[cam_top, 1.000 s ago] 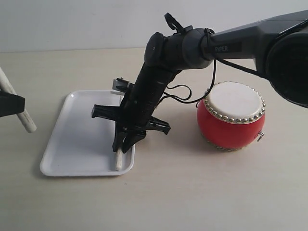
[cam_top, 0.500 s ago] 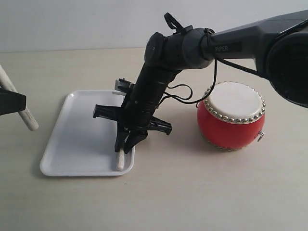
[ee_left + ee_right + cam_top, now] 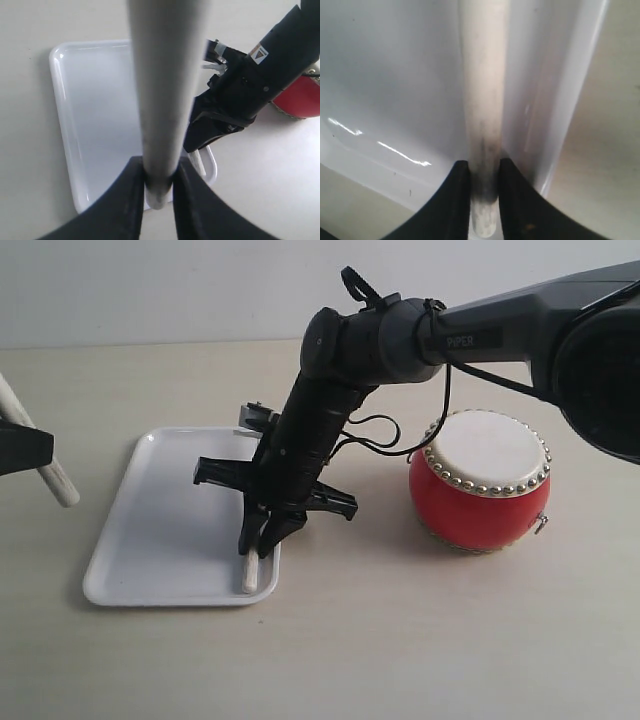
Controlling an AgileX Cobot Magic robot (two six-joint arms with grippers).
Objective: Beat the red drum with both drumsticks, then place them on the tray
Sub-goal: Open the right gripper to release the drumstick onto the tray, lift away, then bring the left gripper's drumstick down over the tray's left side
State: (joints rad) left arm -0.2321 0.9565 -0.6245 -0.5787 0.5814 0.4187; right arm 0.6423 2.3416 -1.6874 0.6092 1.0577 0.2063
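Observation:
The red drum (image 3: 480, 485) with its cream top stands on the table to the right. The white tray (image 3: 160, 530) lies at the left. My right gripper (image 3: 262, 540) reaches across and points down over the tray's near right corner, shut on a pale drumstick (image 3: 248, 575) whose end rests along the tray's rim. In the right wrist view that drumstick (image 3: 482, 75) runs out between the jaws of the right gripper (image 3: 484, 185) over the tray (image 3: 385, 75). My left gripper (image 3: 15, 445) is at the left edge, shut on the other drumstick (image 3: 55, 480). The left gripper (image 3: 159, 185) clamps this drumstick (image 3: 165, 75) in the air to the left of the tray (image 3: 90, 125).
The right arm (image 3: 330, 410) slants over the tray's right side, with its cable looping toward the drum. Bare beige table (image 3: 400, 640) lies in front of the tray and drum. A pale wall stands behind the table.
The left gripper and its drumstick have hardly moved at the left edge. The right gripper has hardly moved over the tray corner.

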